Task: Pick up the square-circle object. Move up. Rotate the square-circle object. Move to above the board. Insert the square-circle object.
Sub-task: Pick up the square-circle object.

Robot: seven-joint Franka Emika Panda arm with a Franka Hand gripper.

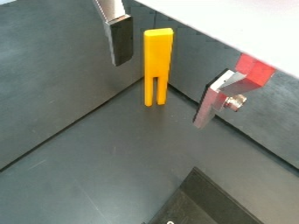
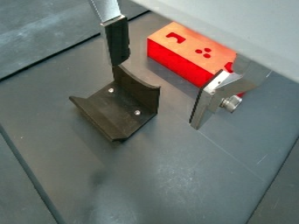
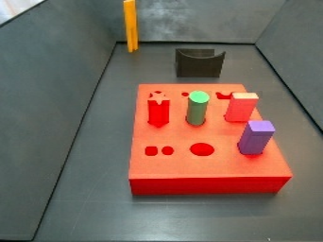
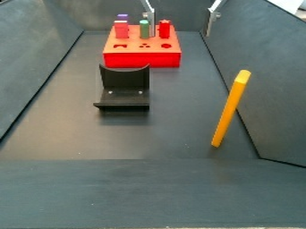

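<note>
In a wrist view the gripper (image 1: 163,83) hangs above the dark floor with its jaws spread wide and nothing between them; one flat silver finger (image 1: 117,37) with its dark pad and the other silver finger (image 1: 215,98) flank empty air. Beyond them the square-circle object (image 1: 156,66), a long orange-yellow piece with two parallel legs, stands on its legs against the grey wall, apart from both fingers.

In a wrist view the gripper (image 2: 162,79) again shows wide-open jaws holding nothing. Below it sits the fixture (image 2: 117,107), a dark L-shaped bracket, and farther off the board (image 2: 191,52), a thick square red block with shaped holes.

In a side view the board (image 3: 209,175) lies near, bearing a green cylinder peg (image 3: 197,107) and a purple block peg (image 3: 256,137); the fixture (image 3: 198,62) stands beyond it, and the square-circle object (image 3: 128,25) stands in the far left corner.

In a side view the square-circle object (image 4: 231,108) stands upright near the right wall, the fixture (image 4: 123,86) at centre, the board (image 4: 142,50) far behind.
</note>
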